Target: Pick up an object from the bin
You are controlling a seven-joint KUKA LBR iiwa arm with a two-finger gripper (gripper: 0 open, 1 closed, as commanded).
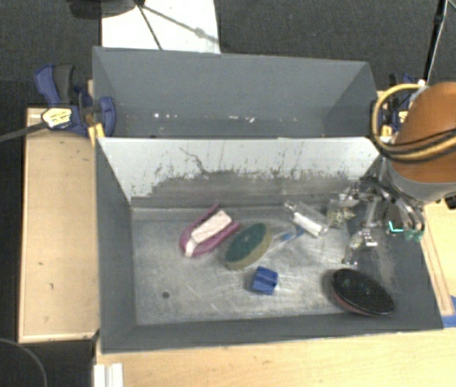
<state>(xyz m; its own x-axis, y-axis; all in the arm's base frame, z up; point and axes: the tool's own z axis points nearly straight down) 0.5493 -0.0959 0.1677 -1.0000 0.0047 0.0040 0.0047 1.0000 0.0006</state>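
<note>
— Are the jaws open or closed?
— Can't tell. They hang just behind the black disc (361, 291), which lies flat in the bin's (211, 172) front right corner.
— What else is near the disc?
— A clear tube (304, 219) behind it to the left, and a blue block (264, 280) well to its left. Farther left are a green disc (246, 245) and a pink pack (206, 232).

The grey metal bin (155, 301) bears a small blue plastic block (264, 280) near the front of its scratched floor. Just behind the block lies a dark green oval pad (246, 245), and behind-left of the block a pink-and-white oblong packet (206, 232). To the block's right is a flat black oval disc (361, 292), and behind-right a pale translucent tube (305, 221).
</note>
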